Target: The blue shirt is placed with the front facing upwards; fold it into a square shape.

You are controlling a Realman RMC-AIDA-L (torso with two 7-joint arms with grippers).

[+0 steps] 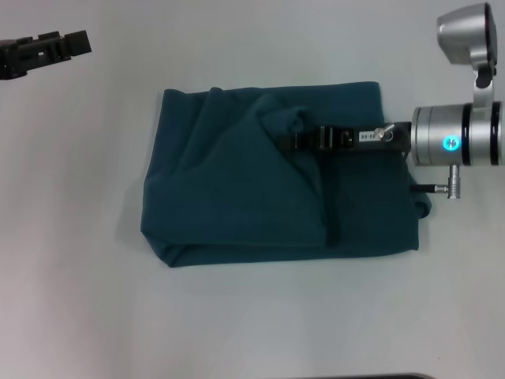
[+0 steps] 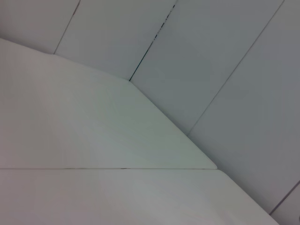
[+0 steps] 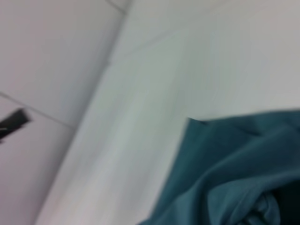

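The blue shirt [image 1: 260, 197] lies folded into a rough rectangle at the middle of the white table, plain teal side up, with no lettering showing. My right gripper [image 1: 290, 140] reaches in from the right over the shirt's upper middle and is shut on a bunched fold of the fabric that rises around its tip. The right wrist view shows the same teal cloth [image 3: 234, 173] bunched close to the camera. My left gripper [image 1: 79, 41] is parked at the far left corner, away from the shirt.
The white table [image 1: 252, 324] surrounds the shirt on all sides. In the left wrist view only the table's corner [image 2: 206, 164] and grey wall panels show. The left arm appears far off in the right wrist view as a dark shape [image 3: 14, 123].
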